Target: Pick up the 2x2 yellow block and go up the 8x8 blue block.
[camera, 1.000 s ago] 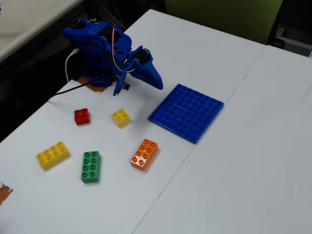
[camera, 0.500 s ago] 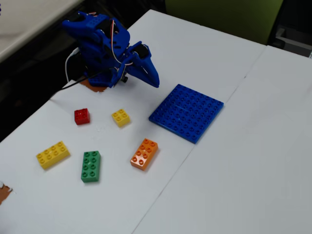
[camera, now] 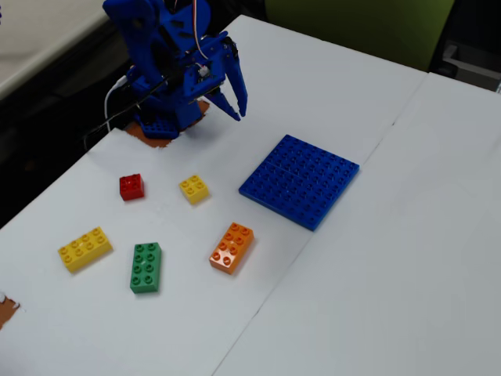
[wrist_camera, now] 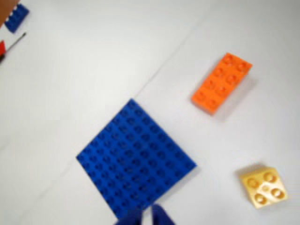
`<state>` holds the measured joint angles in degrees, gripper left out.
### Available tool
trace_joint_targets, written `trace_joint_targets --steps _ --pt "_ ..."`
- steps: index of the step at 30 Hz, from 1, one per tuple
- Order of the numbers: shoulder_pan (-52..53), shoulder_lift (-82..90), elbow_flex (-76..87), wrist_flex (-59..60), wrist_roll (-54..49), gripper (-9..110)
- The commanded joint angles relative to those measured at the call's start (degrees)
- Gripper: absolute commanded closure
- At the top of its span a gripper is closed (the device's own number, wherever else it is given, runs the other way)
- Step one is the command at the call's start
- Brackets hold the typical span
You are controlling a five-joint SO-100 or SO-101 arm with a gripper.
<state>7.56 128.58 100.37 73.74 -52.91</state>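
Fixed view, from left to right. At far left on the white counter, a long yellow brick, lying flat. Just right of it, a small red brick, and below that a green brick. Above these, the blue arm, cut off by the top edge. Next, the small yellow block, alone on the counter between the red brick and the blue plate, touching nothing. Below and right, an orange brick. Above, hanging in the air well apart from every brick, the hand: fingers pointing down, slightly parted, nothing between them. Farther right, the big blue plate, flat, nothing on it.

Wrist view, rather blurred. At top left corner, a blue piece, partly cut off, hard to identify. In the middle, the blue plate. At bottom edge, only the fingertips of the hand visible, over the near corner of the plate. At right, the orange brick and, lower, the small yellow block, clear of the plate.
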Motion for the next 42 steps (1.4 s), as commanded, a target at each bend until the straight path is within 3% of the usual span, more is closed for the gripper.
trace_joint_targets --steps 1,11,20,42 --pt "1.5 -3.7 -9.6 5.8 -10.8 99" --pt "9.5 -13.3 -20.6 20.3 -34.4 98" --pt "15.6 -19.2 -25.9 25.3 -38.8 97" --pt "22.7 -27.6 -22.3 23.7 -48.0 91"
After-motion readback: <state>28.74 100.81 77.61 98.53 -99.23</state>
